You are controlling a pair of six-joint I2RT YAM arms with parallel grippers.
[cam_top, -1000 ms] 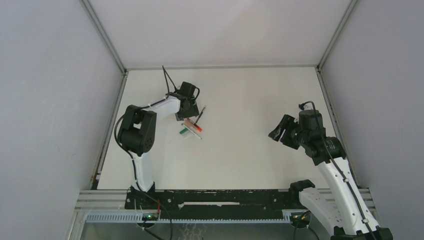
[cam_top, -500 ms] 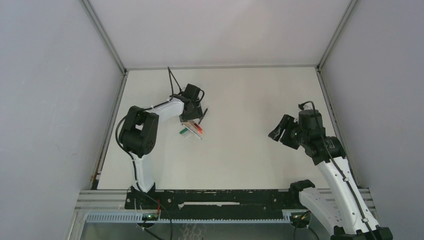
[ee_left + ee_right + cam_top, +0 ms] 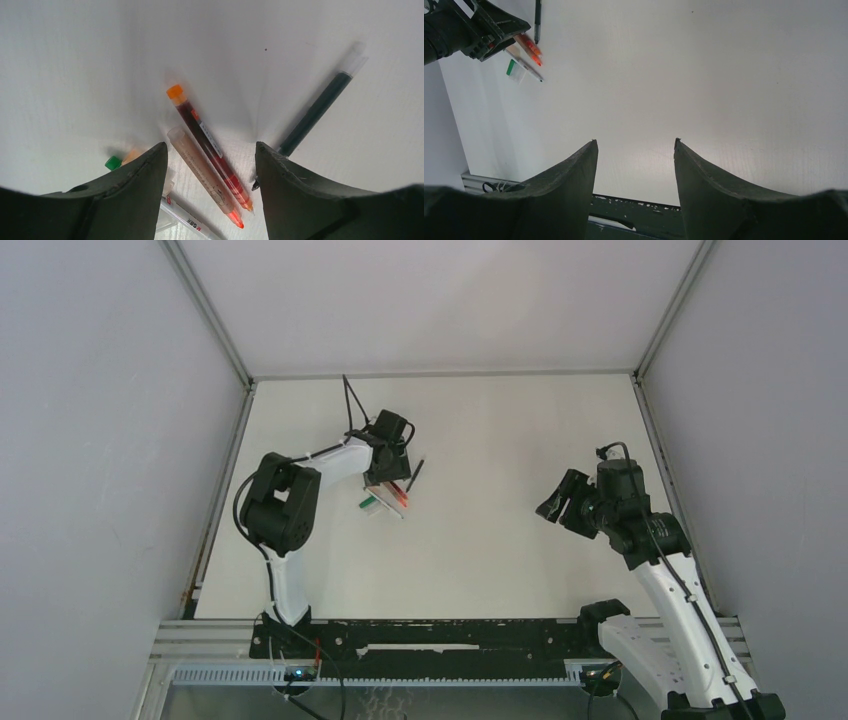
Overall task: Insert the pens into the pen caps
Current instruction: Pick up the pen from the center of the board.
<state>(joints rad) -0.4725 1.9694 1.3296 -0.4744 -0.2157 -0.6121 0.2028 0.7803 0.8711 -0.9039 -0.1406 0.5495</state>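
Left arm has swung its wrist a little toward the black pen (image 3: 415,475) since a second ago; right arm unchanged. Top external: left gripper (image 3: 389,465) hangs over the pens (image 3: 388,494), which lie bunched just beside the black pen. A green piece (image 3: 368,503), probably a cap, lies on the side of the bunch away from the black pen. Right gripper (image 3: 556,503) is parked well apart from the black pen, near the right wall. Left wrist: jaws wide and empty, straddling a dark red pen (image 3: 207,145) and a paler red pen (image 3: 197,170) that lie touching side by side. The black pen lies just outside one finger, its tip near that finger. Right wrist: jaws wide, nothing between them, only bare table (image 3: 704,75) ahead; the black pen and the bunch are far off in the upper corner. Judgement: the step is picking one pen. Closing here would likely pinch both red pens, so either shift over the black pen, which lies clear of the others, or part the pair first. Grip mid-barrel so the tip end stays free for a cap. Surface is matte white and flat. Pale grey walls (image 3: 100,440) enclose three sides, with aluminium rails (image 3: 205,310) in the corners.
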